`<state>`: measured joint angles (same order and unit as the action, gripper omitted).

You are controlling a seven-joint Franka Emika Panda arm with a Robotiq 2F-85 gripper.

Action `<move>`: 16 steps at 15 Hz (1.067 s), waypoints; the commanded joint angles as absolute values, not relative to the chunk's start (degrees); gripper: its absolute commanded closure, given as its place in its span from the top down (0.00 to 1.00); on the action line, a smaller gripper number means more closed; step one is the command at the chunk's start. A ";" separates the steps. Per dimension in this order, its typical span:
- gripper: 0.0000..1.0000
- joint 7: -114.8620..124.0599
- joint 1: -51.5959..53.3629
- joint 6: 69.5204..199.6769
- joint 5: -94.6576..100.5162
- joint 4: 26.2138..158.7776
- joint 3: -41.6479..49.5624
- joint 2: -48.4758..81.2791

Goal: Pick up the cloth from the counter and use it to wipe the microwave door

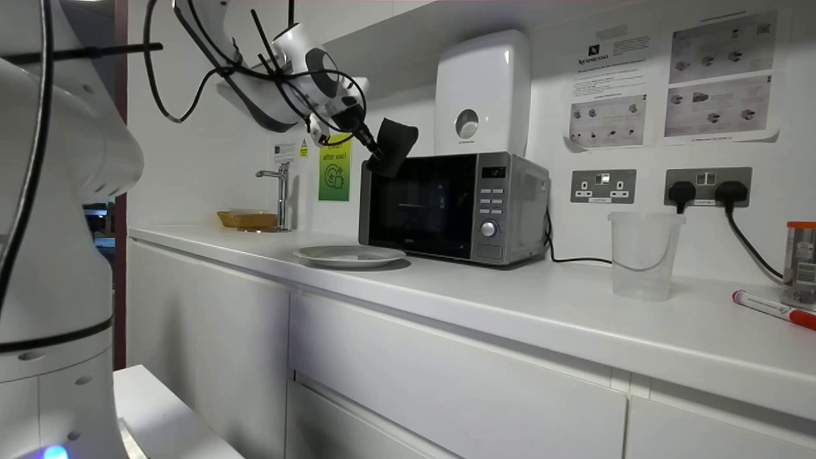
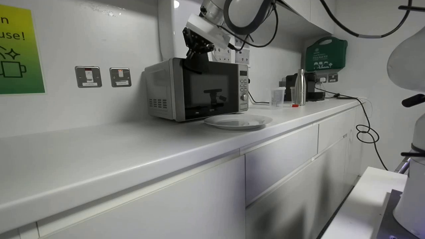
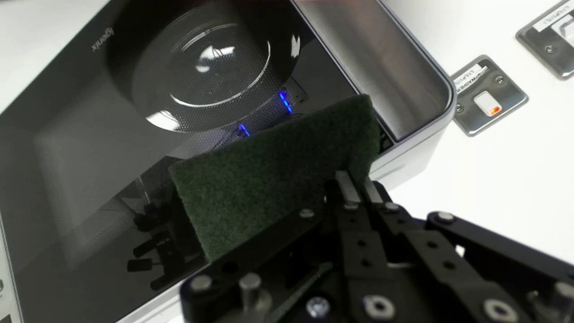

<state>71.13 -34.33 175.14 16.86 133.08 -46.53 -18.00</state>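
Note:
The dark cloth (image 1: 395,145) is in my gripper (image 1: 378,153), off the counter (image 1: 510,299). In the wrist view it is a dark green-black sheet (image 3: 273,179), one edge pinched between the fingertips (image 3: 358,188). The gripper (image 2: 196,51) and cloth (image 2: 198,63) are at the upper left of the microwave door (image 2: 212,94). In an exterior view the cloth overlaps the top left corner of the door (image 1: 424,207) and rises above its top edge. The wrist view shows it across the glass (image 3: 80,148) near the door's edge. I cannot tell whether it touches the glass.
A pale grey plate (image 1: 349,255) lies on the counter in front of the microwave. A white wall box (image 1: 482,89) hangs above the microwave. A clear bucket (image 1: 645,255), a red marker (image 1: 774,308) and a metal bottle (image 2: 300,88) stand or lie further along. A tap (image 1: 282,197) is beyond.

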 commanded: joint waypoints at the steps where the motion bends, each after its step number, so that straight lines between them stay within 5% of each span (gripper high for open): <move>1: 0.01 69.35 -29.49 173.68 13.93 134.71 -43.52 -14.34; 16: 0.01 60.64 -19.15 167.03 3.71 138.94 -33.42 -9.37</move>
